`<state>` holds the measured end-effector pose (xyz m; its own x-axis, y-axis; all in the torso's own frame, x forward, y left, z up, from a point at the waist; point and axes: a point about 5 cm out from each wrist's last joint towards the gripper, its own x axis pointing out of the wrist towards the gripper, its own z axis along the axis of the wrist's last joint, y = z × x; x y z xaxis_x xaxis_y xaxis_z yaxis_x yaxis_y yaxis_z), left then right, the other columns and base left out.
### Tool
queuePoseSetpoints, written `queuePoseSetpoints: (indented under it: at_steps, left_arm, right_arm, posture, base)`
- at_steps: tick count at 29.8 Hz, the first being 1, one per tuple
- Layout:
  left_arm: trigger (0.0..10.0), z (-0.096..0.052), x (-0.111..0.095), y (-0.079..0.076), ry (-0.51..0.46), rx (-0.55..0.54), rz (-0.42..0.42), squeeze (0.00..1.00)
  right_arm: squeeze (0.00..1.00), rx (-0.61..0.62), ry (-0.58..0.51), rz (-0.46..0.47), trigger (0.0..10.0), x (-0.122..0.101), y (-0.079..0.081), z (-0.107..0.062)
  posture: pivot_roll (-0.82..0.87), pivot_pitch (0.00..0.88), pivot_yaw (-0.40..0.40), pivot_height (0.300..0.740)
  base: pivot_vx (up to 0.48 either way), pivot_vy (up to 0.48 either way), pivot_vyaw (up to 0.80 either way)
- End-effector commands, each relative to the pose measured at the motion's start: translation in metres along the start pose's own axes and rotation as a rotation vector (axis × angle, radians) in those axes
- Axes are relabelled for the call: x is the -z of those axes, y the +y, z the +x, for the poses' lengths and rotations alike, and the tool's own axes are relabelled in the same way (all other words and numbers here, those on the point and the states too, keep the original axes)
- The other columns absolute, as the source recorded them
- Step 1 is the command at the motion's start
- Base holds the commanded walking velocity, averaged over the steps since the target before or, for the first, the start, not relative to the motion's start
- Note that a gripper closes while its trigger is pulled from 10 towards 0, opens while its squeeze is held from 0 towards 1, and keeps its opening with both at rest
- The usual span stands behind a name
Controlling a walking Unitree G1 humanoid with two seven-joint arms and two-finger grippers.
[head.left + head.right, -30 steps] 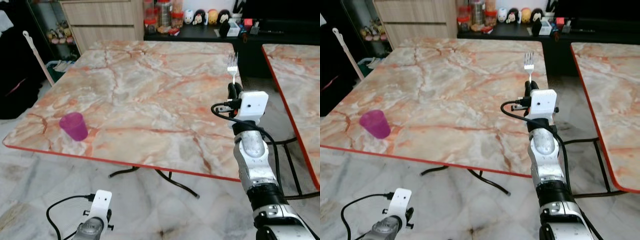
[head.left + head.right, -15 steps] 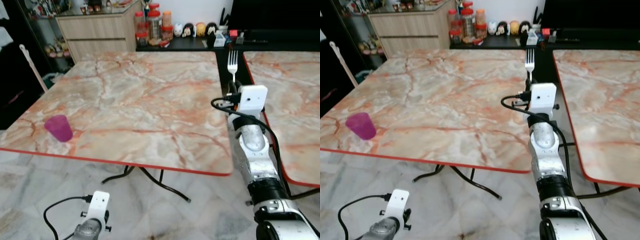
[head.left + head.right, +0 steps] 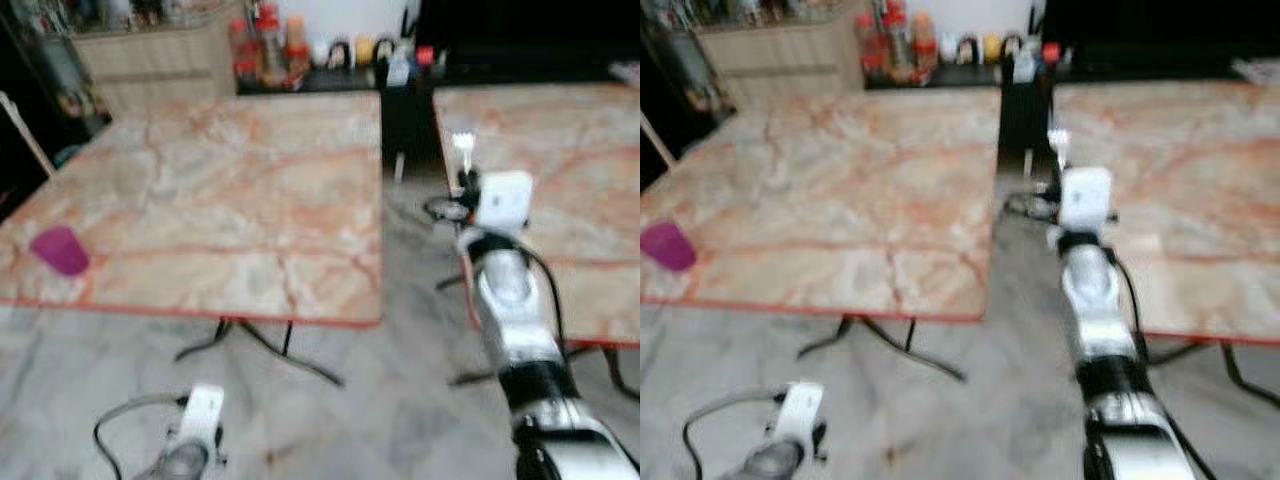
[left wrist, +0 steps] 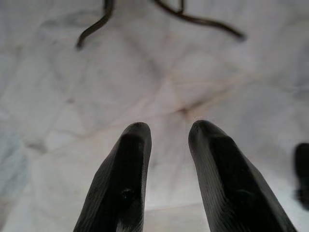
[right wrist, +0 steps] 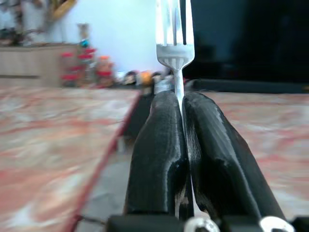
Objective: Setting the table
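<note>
My right gripper [image 5: 179, 96] is shut on the handle of a silver fork [image 5: 175, 43], which it holds nearly level with the tines forward. In the blurred eye views the fork [image 3: 462, 150] shows beyond the right wrist, by the gap between the two marble tables and at the near left edge of the right table [image 3: 570, 210]. A purple cup [image 3: 62, 250] stands near the front left corner of the left table [image 3: 230, 170]. My left gripper [image 4: 166, 128] hangs low over the floor, open, with nothing between its fingers.
A narrow floor gap [image 3: 405, 200] separates the red-edged tables. Black table legs [image 3: 260, 345] spread under the left table. A wooden cabinet [image 3: 160, 60] and a dark counter with jars and figurines [image 3: 300, 45] line the back wall. The floor is pale marble.
The whole picture has slid left and blurred, so the camera has turned right. The right table takes up more of the view. The fork stays nearly level, pointing forward, in my right gripper.
</note>
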<state>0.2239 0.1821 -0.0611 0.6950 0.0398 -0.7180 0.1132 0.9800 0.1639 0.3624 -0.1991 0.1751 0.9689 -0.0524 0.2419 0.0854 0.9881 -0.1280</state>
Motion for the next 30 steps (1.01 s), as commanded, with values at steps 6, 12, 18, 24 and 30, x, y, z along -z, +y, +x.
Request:
queuePoseSetpoints:
  at_steps: [6, 12, 18, 24, 30]
  left_arm:
    - [10.0, -0.0009, 0.0022, 0.0124, 0.007, -0.034, 0.002, 0.0]
    - [10.0, -0.0008, 0.0016, 0.0136, 0.005, -0.035, 0.004, 0.0]
    - [10.0, -0.0007, 0.001, 0.0148, 0.005, -0.037, 0.004, 0.0]
    - [10.0, -0.0005, 0.0023, 0.0147, 0.025, -0.032, -0.005, 0.0]
    - [10.0, -0.0006, 0.0017, 0.0153, 0.016, -0.039, -0.017, 0.0]
  right_arm:
    - [0.0, -0.016, -0.018, 0.01, 10.0, -0.0075, 0.0084, 0.0034]
    - [0.0, -0.01, -0.008, 0.003, 10.0, -0.0074, 0.0086, 0.0037]
    - [0.0, 0.0, 0.003, 0.0, 10.0, -0.0065, 0.007, 0.0034]
    - [0.0, 0.003, 0.011, -0.001, 10.0, -0.0056, 0.007, 0.0035]
    - [0.0, -0.004, 0.007, 0.002, 10.0, -0.0073, 0.0099, 0.0047]
  posture:
    - [-0.07, 0.034, 0.073, 0.74]
    - [-0.07, 0.047, 0.077, 0.74]
    - [-0.07, 0.055, 0.08, 0.74]
    - [-0.07, 0.059, 0.081, 0.74]
    - [-0.07, 0.059, 0.08, 0.74]
  base:
    - [0.0, -0.291, 0.0]
    - [0.0, -0.304, 0.0]
    - [0.0, -0.305, 0.0]
    - [0.0, -0.146, 0.0]
    - [0.204, 0.0, 0.0]
